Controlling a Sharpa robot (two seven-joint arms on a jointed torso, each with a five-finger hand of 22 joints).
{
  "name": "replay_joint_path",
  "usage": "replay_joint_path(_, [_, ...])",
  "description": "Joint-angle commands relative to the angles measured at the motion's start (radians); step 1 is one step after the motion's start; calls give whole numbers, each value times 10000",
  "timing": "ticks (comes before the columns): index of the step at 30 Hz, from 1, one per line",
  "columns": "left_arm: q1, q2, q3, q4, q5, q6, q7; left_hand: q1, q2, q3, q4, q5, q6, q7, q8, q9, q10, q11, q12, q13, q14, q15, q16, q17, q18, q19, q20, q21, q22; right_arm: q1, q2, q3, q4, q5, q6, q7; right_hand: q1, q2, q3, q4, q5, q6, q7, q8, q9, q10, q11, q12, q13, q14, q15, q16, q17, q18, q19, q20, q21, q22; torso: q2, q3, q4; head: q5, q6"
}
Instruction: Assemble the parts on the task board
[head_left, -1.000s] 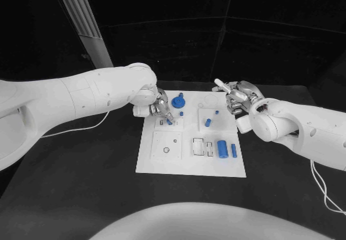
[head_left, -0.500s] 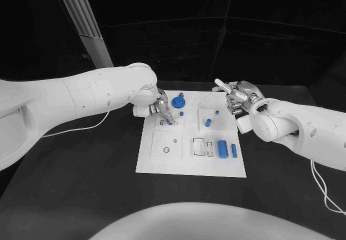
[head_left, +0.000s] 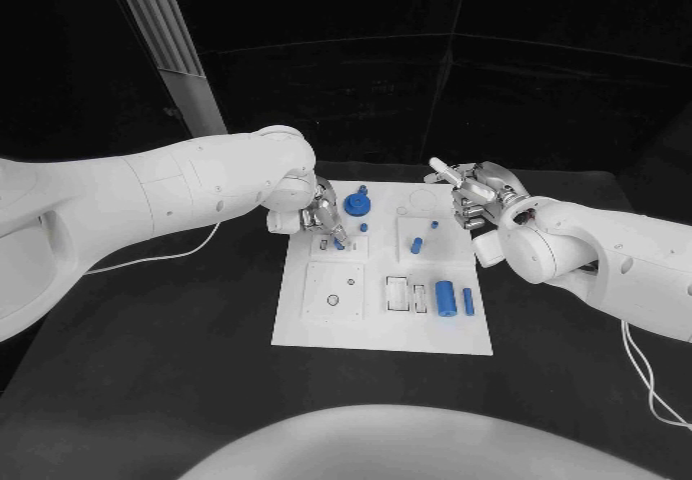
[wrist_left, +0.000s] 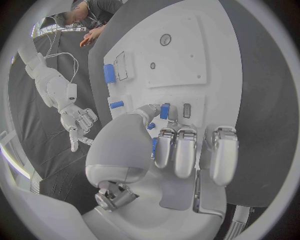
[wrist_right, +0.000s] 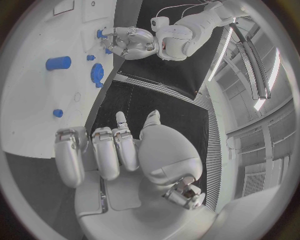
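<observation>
Left hand (head_left: 320, 217) pinching small blue part (head_left: 338, 241) over task board (head_left: 378, 335) far-left area. Right hand (head_left: 472, 198) open, hovering beside board's far-right corner. Likely light, rigid, slick plastic; best pinched mid-body.

left hand (wrist_left: 178, 150) over the task board (wrist_left: 215, 60), thumb and a finger closed on a small blue part (wrist_left: 164, 110), apparently a peg | other fingers curled above the board | blue cylinder (wrist_left: 109, 73) and short blue piece (wrist_left: 117, 104) near board's edge | right hand (wrist_left: 76, 124) with fingers spread, well apart over black table (wrist_left: 265, 100)
</observation>
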Motion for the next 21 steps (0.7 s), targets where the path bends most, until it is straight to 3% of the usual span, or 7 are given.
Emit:
replay_joint_path(1, [0,27,-2,-1,19,194,-97,-339,-150,-282,287,-114,37,-58,-86,122,1040,41,24,2628,1056,75,30,2634,-66,1052,90,40,2632,16,3,6,23,-20,0,63,78,0,39,23,53,0,445,56,-10,1041,-26,25,2630,1075,-37,24,2635,-72,1037,-44,32,2634,-2,3,-2,-16,-1])
replay_joint_path(4, [-2,34,-2,2,-36,184,-139,-527,-237,-660,536,-266,68,-47,-137,54,1040,50,24,2628,1056,81,30,2634,-66,1052,92,40,2632,16,2,6,23,-20,1,64,78,0,39,23,53,0,445,56,-10,1041,-26,25,2630,1075,-37,24,2635,-72,1037,-44,32,2634,-4,2,-4,-12,-1])
replay_joint_path(8, [-4,35,-2,8,-125,166,-180,-591,-261,-1130,787,-760,104,-37,-194,-27,1040,61,24,2628,1056,86,30,2634,-66,1052,98,40,2632,16,-4,6,27,-20,4,62,78,0,39,23,53,0,445,56,-10,1041,-26,25,2630,1075,-37,24,2635,-72,1037,-44,32,2634,-1,5,-3,-19,-1])
replay_joint_path(21, [-9,39,-2,28,-229,102,-296,-716,-368,-2024,1217,-1208,152,19,-252,-125,1040,103,24,2628,1056,120,30,2634,-66,1052,123,40,2632,16,-15,6,41,-19,12,60,78,0,39,23,53,0,445,56,-10,1041,-26,25,2630,1075,-37,24,2635,-72,1037,-44,32,2634,-2,-2,-1,-23,-1])
